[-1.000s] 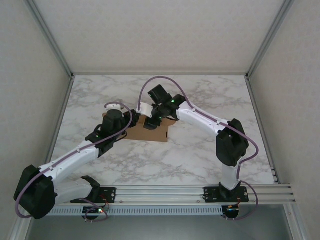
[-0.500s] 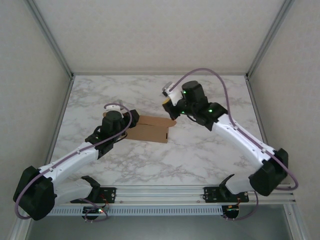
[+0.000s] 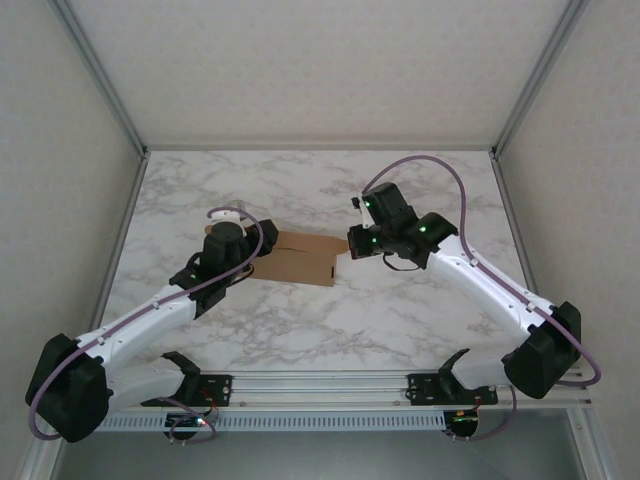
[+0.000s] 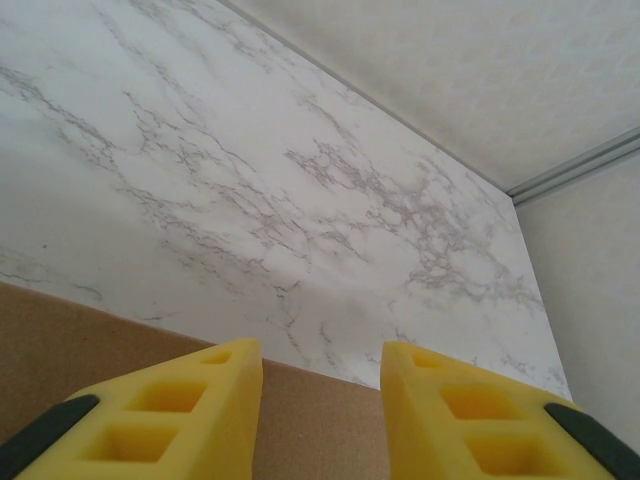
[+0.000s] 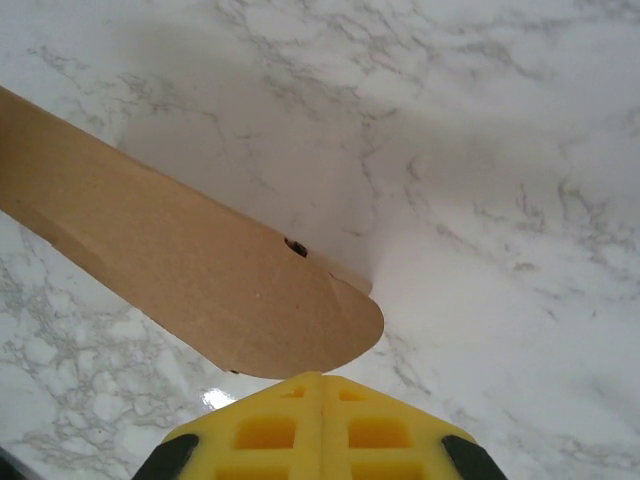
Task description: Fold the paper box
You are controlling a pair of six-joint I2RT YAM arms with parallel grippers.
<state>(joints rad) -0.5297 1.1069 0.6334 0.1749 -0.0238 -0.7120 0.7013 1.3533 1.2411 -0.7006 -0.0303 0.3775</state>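
One paper box, plain brown cardboard, lies low on the marble table, with a rounded flap and a small slit at its right end. Left gripper stands over the box's left edge, jaws spread. Right gripper sits just beside that flap, jaws pressed together.

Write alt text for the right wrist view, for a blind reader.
The right pincer, yellow fingers shut, points at the rounded end of a flap of the brown paper box. The flap runs up and to the left across the white marble table. Whether pincer and flap touch cannot be told.
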